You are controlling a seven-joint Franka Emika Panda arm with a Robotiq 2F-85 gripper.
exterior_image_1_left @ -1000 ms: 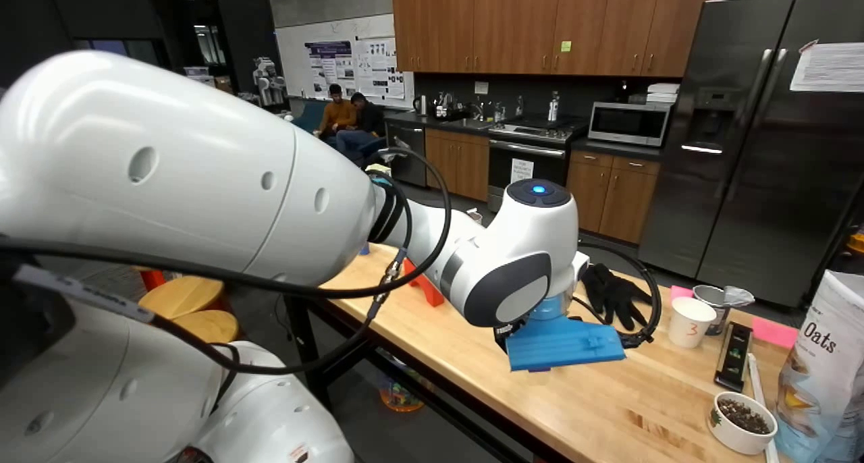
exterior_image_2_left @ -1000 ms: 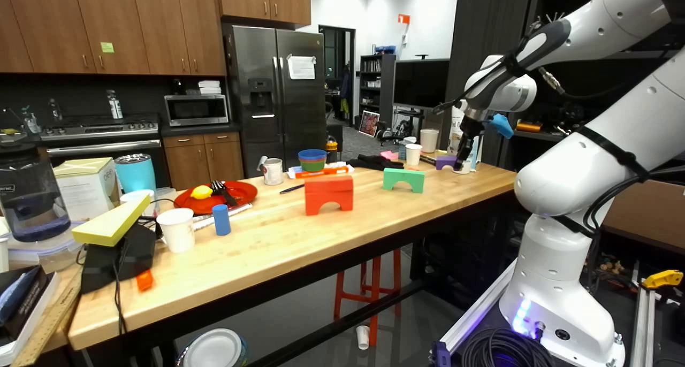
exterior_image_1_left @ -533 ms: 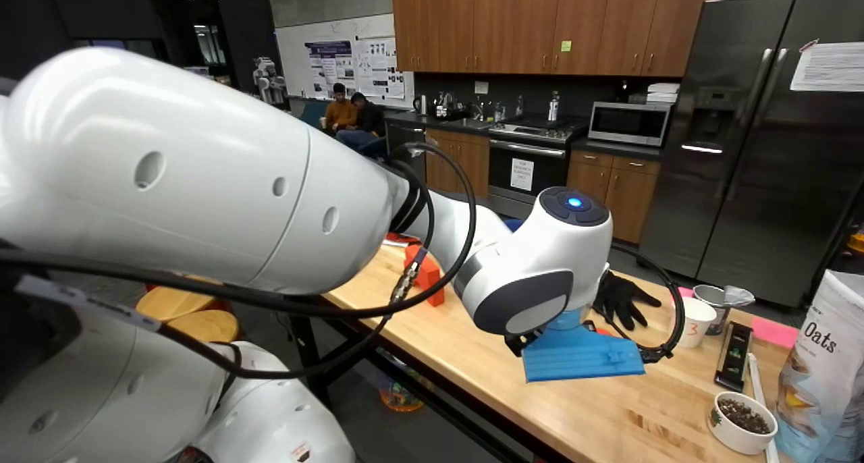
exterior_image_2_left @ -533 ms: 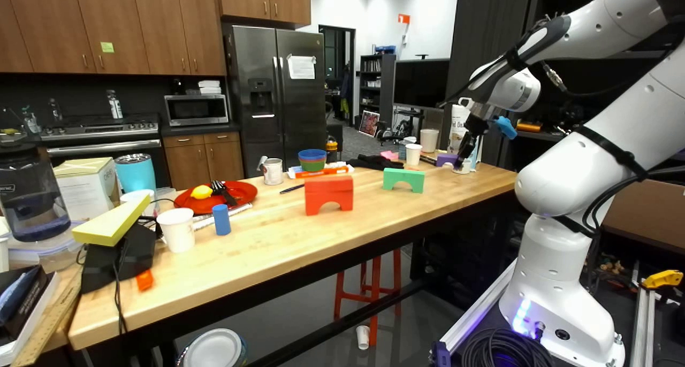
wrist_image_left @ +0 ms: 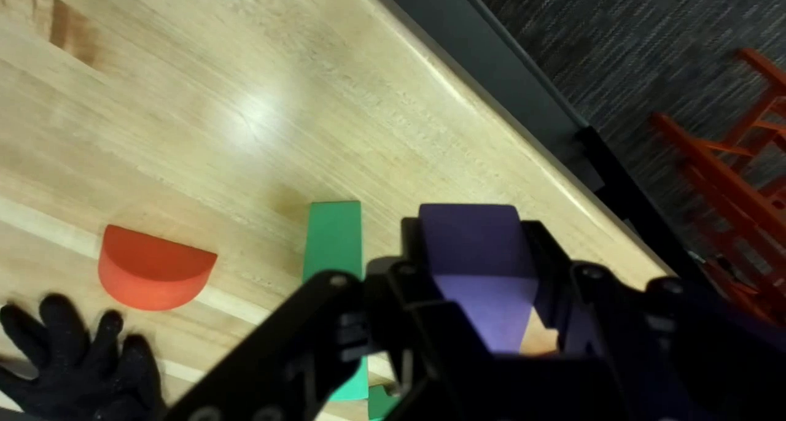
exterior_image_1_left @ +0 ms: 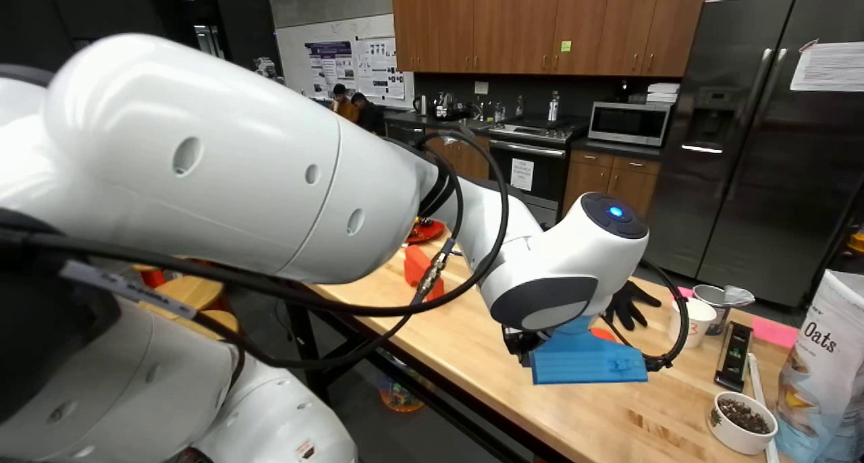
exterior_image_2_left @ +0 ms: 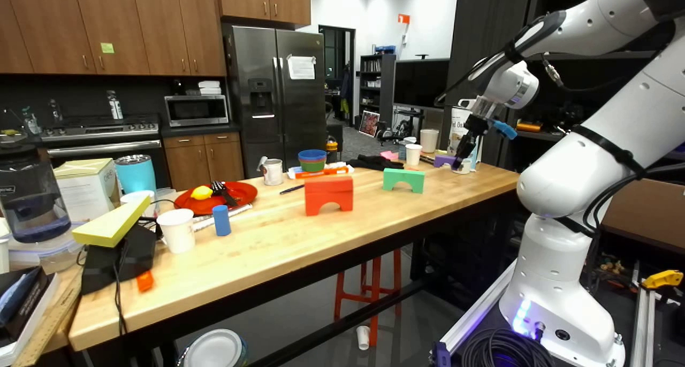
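Observation:
My gripper (wrist_image_left: 473, 234) is shut on a purple block (wrist_image_left: 485, 304), with one finger on each side of it. In an exterior view the purple block (exterior_image_2_left: 444, 161) shows at the fingertips, near the table's far end. In an exterior view (exterior_image_1_left: 520, 341) the blue piece on the wrist hides the fingers and the block. A green arch block (wrist_image_left: 334, 240) stands to the left of the fingers in the wrist view; it also shows in an exterior view (exterior_image_2_left: 403, 180). A red half-round block (wrist_image_left: 156, 274) lies beyond the green one, and shows in an exterior view (exterior_image_1_left: 603, 333).
A black glove (wrist_image_left: 80, 359) lies near the red half-round block. A white bowl (exterior_image_1_left: 742, 422), a paper cup (exterior_image_1_left: 692, 321) and an oats bag (exterior_image_1_left: 820, 368) stand at the table's end. A red arch block (exterior_image_2_left: 329, 195) stands mid-table. The table edge (wrist_image_left: 491, 114) runs close by.
The arm has tilted, the hand turning while the fingertips stay nearly in place. The purple block stays in the fingers and has shifted slightly. Other objects are unmoved.

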